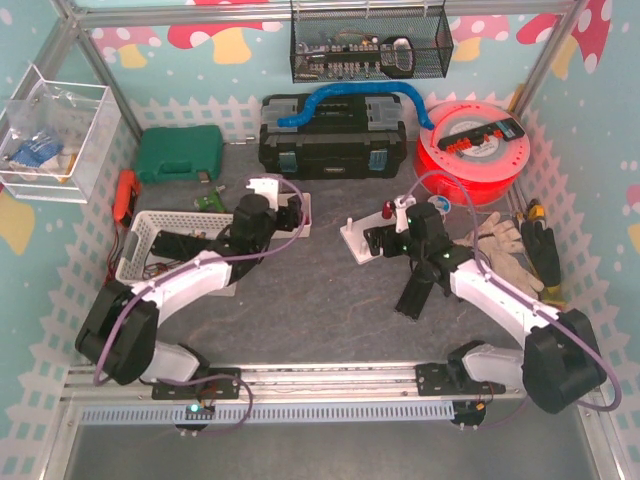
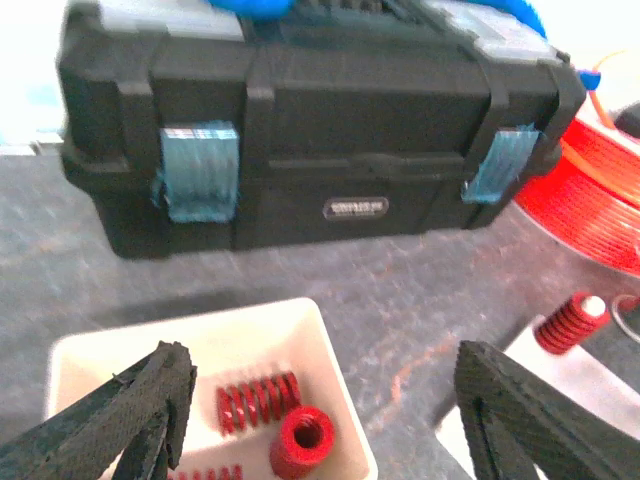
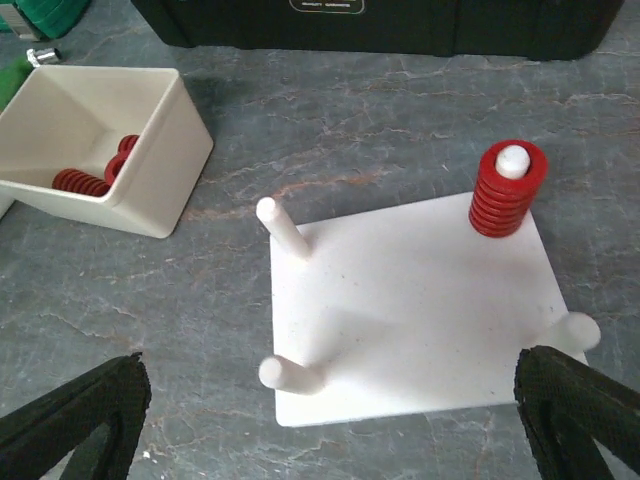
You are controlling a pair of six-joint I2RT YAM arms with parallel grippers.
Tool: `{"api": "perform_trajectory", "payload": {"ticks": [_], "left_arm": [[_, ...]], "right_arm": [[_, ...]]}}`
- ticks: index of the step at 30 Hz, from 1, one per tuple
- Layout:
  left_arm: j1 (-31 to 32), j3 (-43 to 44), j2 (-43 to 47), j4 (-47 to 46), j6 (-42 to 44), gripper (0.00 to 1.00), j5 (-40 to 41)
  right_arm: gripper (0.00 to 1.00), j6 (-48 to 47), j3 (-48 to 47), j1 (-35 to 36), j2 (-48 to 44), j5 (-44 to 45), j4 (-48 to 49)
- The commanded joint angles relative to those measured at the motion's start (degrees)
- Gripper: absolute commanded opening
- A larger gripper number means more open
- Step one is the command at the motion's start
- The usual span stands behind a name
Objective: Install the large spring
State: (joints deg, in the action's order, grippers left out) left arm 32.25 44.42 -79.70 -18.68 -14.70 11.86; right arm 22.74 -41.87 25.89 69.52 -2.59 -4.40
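Observation:
Several red springs lie in a white bin (image 2: 300, 330): one on its side (image 2: 255, 400) and a thicker one standing on end (image 2: 300, 440). My left gripper (image 2: 320, 425) hovers open over the bin's right end, with nothing between its fingers. A white peg plate (image 3: 420, 300) carries one red spring (image 3: 508, 190) seated on its far right peg. Its other pegs (image 3: 285, 230) are bare. My right gripper (image 3: 325, 425) stands wide open above the plate's near edge, holding nothing. From above, the bin (image 1: 303, 215) and the plate (image 1: 352, 240) sit side by side.
A black toolbox (image 1: 333, 140) stands behind the bin and the plate. A red filament spool (image 1: 470, 150) is at the back right, and work gloves (image 1: 500, 245) lie right of the plate. A white basket (image 1: 150, 240) and a green case (image 1: 178, 152) are on the left.

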Motion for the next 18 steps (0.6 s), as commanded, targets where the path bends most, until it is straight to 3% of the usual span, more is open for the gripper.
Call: {"api": "perform_trajectory", "payload": {"ticks": [1, 5, 18], "left_arm": [[-1.4, 3.2, -4.6, 11.2, -2.3, 0.66, -9.1], [-1.9, 5.3, -8.6, 14.7, -2.1, 0.45, -10.3], [-4.9, 14.0, -15.2, 23.1, -0.5, 0.42, -15.5]], "right_arm": [[0.99, 0.5, 4.6, 0.2, -4.1, 2.8, 8.0], [0.99, 1.5, 9.3, 0.3, -8.6, 0.0, 13.7], [0.99, 1.1, 12.0, 0.3, -10.8, 1.1, 15.2]]}}
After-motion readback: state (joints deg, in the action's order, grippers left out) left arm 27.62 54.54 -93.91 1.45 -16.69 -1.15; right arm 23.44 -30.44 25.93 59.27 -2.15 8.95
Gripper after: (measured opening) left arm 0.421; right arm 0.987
